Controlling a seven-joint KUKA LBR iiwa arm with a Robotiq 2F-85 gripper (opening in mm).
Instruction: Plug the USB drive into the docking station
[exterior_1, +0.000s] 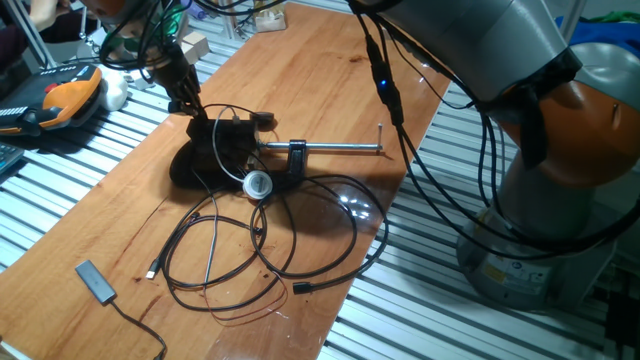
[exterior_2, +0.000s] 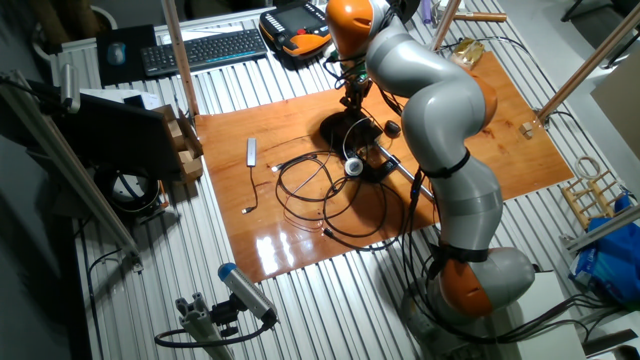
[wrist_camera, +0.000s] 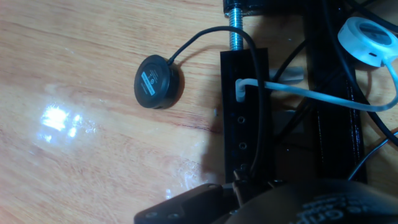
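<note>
boxy matte docking station (wrist_camera: 244, 109) — round glossy puck (wrist_camera: 158, 82) beside it.

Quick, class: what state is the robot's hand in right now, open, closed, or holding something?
Hand: holding something, most likely. It sits low at the docking station, and its fingers are nearly closed, most likely stopped by a thing between them.

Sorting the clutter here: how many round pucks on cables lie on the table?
2. A black puck lies left of the docking station in the hand view; a white puck sits to its right. Others may be hidden from view.
</note>
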